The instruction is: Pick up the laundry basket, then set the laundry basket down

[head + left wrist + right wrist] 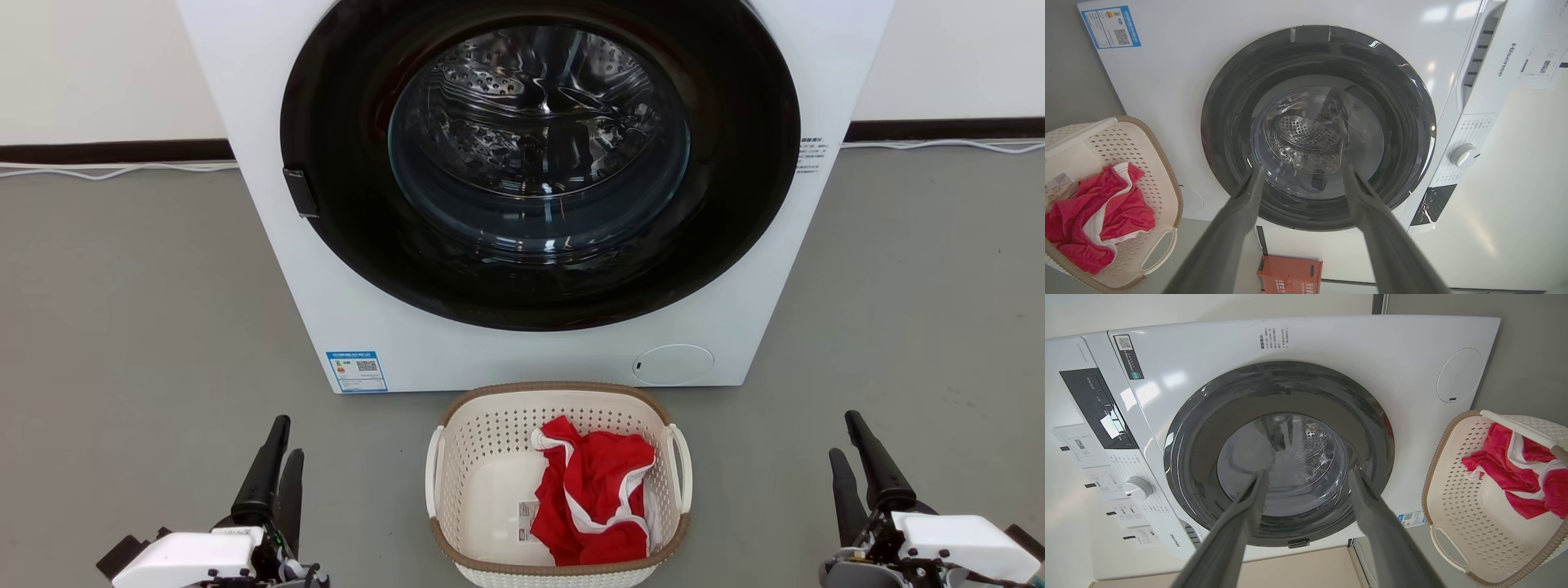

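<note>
Basket (482, 441) – long axis parallel to washer (490, 359) front

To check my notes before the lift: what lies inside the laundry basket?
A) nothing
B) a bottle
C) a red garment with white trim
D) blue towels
C: a red garment with white trim lies crumpled in the laundry basket.

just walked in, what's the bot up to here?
Nothing is picked up so far. The laundry basket sits on the grey floor in front of the washing machine, with a red and white garment inside. The left hand and right hand are open, one on either side of the basket and clear of it, fingers pointing toward the washer.
</note>
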Robot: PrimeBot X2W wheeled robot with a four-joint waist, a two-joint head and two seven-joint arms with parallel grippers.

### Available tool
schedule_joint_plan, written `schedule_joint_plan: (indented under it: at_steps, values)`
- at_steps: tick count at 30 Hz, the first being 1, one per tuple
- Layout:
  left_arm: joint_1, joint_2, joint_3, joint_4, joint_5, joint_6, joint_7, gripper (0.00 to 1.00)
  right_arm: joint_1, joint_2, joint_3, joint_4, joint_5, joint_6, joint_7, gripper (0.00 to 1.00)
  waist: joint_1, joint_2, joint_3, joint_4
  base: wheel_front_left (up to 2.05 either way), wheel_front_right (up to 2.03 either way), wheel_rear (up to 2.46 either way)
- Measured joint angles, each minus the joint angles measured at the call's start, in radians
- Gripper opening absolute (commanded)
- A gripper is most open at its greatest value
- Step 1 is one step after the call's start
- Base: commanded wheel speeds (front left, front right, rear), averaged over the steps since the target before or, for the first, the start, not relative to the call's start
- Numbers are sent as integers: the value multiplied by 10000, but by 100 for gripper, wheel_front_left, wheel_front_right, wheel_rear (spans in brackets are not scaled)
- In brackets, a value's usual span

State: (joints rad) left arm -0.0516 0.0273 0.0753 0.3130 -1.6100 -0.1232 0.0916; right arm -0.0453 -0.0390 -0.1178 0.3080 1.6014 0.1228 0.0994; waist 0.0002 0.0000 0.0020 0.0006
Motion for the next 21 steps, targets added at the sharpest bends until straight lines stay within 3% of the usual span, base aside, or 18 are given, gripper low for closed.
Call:
schedule_joint_plan:
  at_steps: [12,21]
  values:
    - [42,8,-186,-213,13,0,-318,100,12,-2,336,-136,-313,0,-372,100,0,0,4,4,0,0,0]
    - [221,12,-320,-238,646,0,-585,100,31,-6,512,-151,-1244,0,-575,100,0,0,-5,-2,0,0,0]
